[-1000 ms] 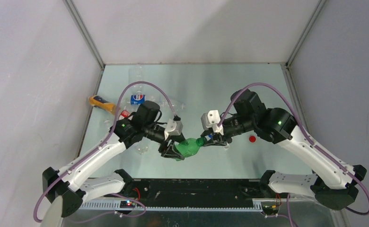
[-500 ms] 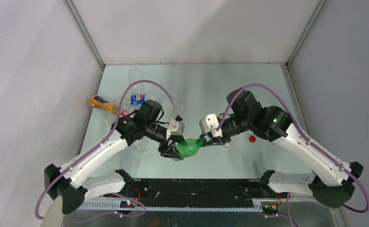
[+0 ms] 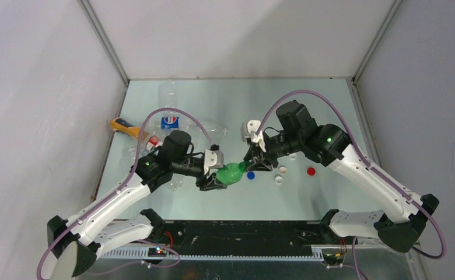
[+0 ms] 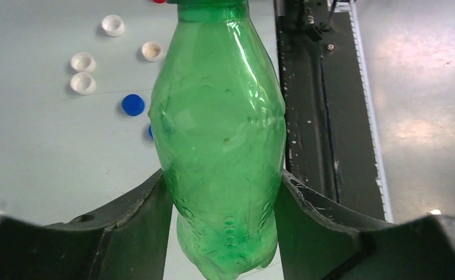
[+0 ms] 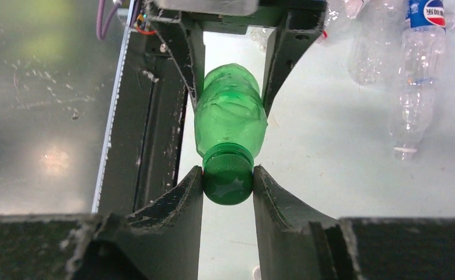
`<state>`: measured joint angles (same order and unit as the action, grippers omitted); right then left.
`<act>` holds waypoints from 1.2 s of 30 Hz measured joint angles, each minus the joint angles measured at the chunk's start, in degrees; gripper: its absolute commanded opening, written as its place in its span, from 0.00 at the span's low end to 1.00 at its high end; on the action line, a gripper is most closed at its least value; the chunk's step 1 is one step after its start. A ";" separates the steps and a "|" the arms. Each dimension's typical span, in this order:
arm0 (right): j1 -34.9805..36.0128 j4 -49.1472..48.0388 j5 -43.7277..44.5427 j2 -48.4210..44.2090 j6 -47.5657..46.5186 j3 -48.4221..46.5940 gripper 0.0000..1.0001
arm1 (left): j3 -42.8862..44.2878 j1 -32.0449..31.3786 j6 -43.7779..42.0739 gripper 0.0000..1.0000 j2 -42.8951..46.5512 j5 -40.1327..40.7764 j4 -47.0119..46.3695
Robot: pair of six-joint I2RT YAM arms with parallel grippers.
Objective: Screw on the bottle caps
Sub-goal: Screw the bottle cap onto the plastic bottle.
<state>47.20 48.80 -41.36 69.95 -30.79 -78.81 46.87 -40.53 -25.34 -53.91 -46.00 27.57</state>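
**A:** Where is the bottle right now?

**B:** The left hand point(image 4: 223, 182) pinches the translucent green plastic bottle point(image 4: 219, 128) around its lower body, one finger on each side. It holds the bottle tilted, cap end higher, off the pale desk point(image 3: 307, 111) and close to the near edge. The right hand point(image 5: 227, 177) is pressed in on the round green screw cap point(image 5: 228, 182), which sits on the bottle's neck.

**A:** Is the cap threaded home?

**B:** I cannot tell. It looks square on the neck in the right wrist view, but the threads are hidden.

**A:** So what could go wrong?

**B:** I'd worry most about cross-threading. If the two arms are not on one line, the cap may bite crooked and jam. The bottle wall is also thin and empty-looking. A hard twist could make it spin inside the left fingers or buckle, and then the turn would tighten nothing.

**A:** And slipping?

**B:** The right fingers touch only the cap's rim, so they may skid round it. If either grip lets go, the bottle hangs over the pale desk and could drop there. It could also roll among the loose blue cap point(image 3: 251, 175) and white caps point(image 3: 283, 171) below.
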 measured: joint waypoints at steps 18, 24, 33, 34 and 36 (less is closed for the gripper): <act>-3.78 -10.54 10.38 2.25 39.76 0.00 0.03 | -8.66 -3.08 6.29 0.16 3.04 16.90 -20.13; -3.74 -10.64 16.13 2.51 52.24 -0.07 0.00 | -9.38 -5.66 6.43 0.14 2.51 23.78 -22.77; -0.83 -9.44 24.17 3.10 55.39 -0.44 0.00 | -9.20 -6.78 8.55 0.01 0.61 26.64 -22.27; -0.66 -9.44 24.33 3.10 54.90 -0.44 0.00 | -9.05 -6.84 8.92 0.00 0.61 26.60 -21.81; -0.46 -9.40 24.44 3.08 53.46 -0.44 0.00 | -8.79 -6.86 9.57 0.00 0.63 26.38 -20.96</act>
<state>46.74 39.40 -16.93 73.03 22.68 -79.24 38.09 -47.40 -15.77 -53.28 -19.62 6.61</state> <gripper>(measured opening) 0.355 0.606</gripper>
